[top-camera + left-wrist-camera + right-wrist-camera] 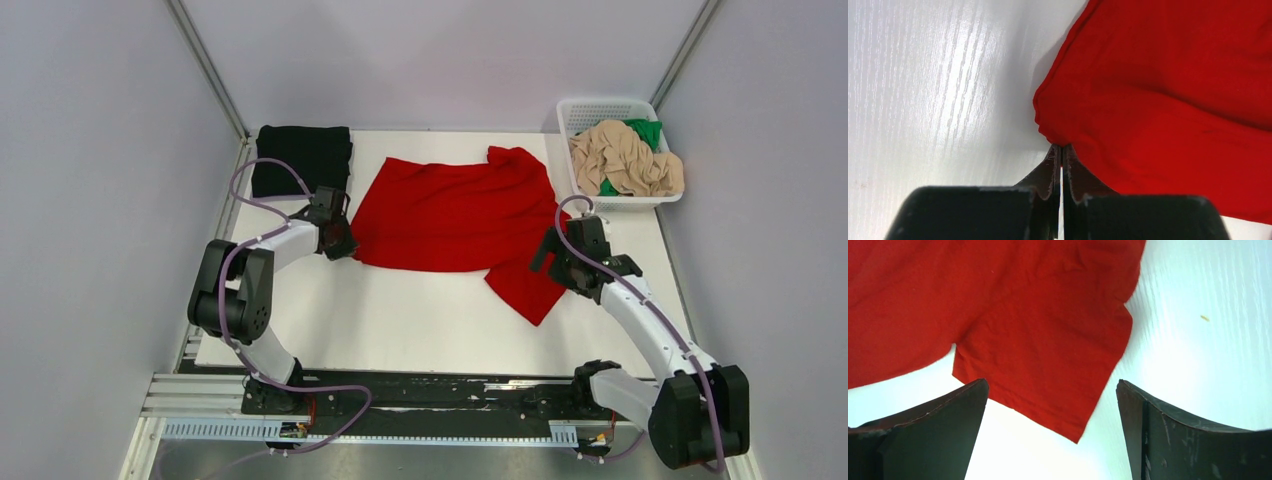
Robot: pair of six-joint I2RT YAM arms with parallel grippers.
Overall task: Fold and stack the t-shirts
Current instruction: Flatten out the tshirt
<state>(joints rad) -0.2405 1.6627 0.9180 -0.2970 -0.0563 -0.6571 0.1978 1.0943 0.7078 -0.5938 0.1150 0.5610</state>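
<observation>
The red t-shirt (450, 215) lies spread and wrinkled in the middle of the white table, one sleeve pointing to the near right. My left gripper (340, 240) is at its left corner; in the left wrist view the gripper (1062, 147) is shut on the edge of the red cloth (1168, 100). My right gripper (555, 262) hovers over the near-right sleeve; in the right wrist view the gripper (1053, 385) is open wide and empty, with the red sleeve (1048, 355) below. A folded black t-shirt (302, 158) lies at the back left. The beige t-shirt (625, 160) and the green t-shirt (645, 130) are crumpled in the basket.
The white lattice basket (600, 104) stands at the back right corner. Grey walls close in the table on the left, back and right. The bare white table (400, 320) stretches between the red shirt and the arm bases.
</observation>
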